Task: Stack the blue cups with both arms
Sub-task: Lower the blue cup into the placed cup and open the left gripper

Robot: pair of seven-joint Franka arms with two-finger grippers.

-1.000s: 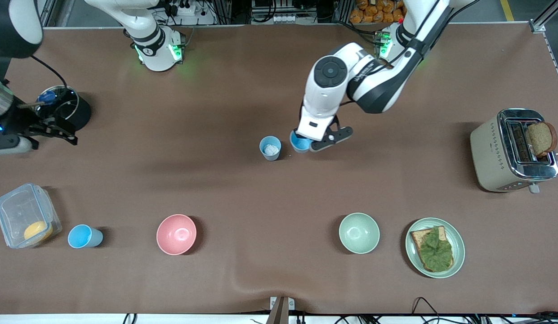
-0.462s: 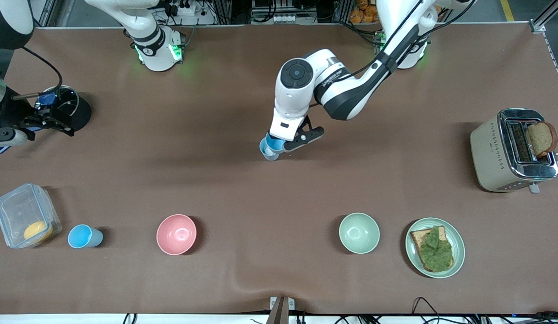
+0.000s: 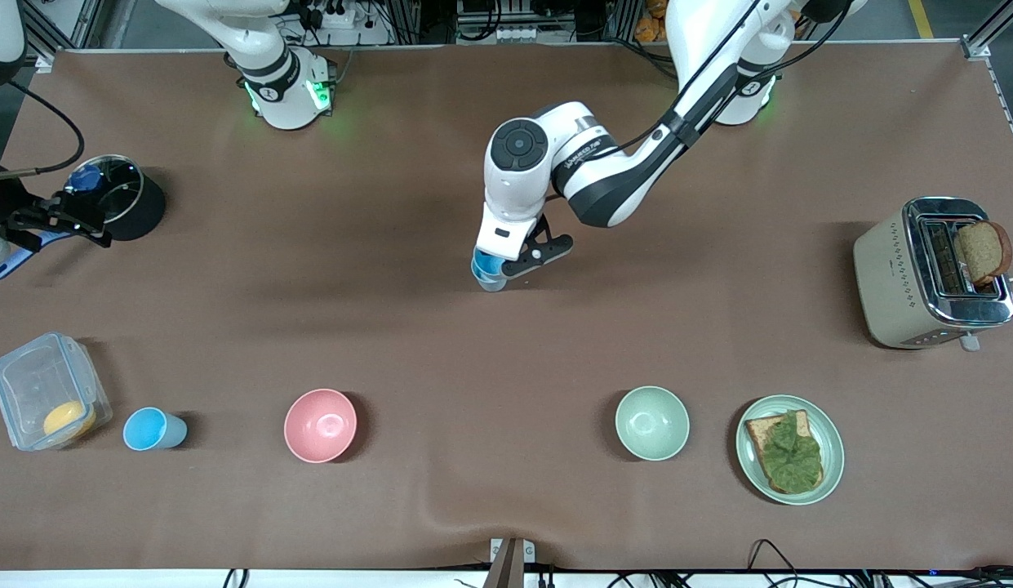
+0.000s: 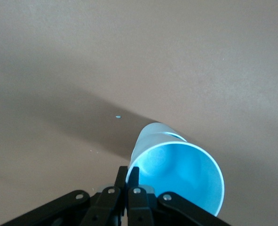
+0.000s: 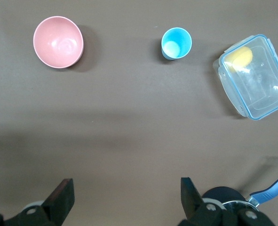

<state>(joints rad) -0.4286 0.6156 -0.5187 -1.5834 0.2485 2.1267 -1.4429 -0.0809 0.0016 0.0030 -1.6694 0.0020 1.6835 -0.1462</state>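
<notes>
Sky-blue tapered cup [image 4: 181, 176] nested in greyish cup [image 3: 490, 282], left tool [image 3: 506, 265] pinching rim

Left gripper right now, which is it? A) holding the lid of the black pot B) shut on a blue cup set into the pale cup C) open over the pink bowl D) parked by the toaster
B: the left gripper pinches the blue cup rim, nested in the pale cup mid-table.

Held cup [image 3: 487, 266] sits in standing cup [image 3: 490, 282].
</notes>
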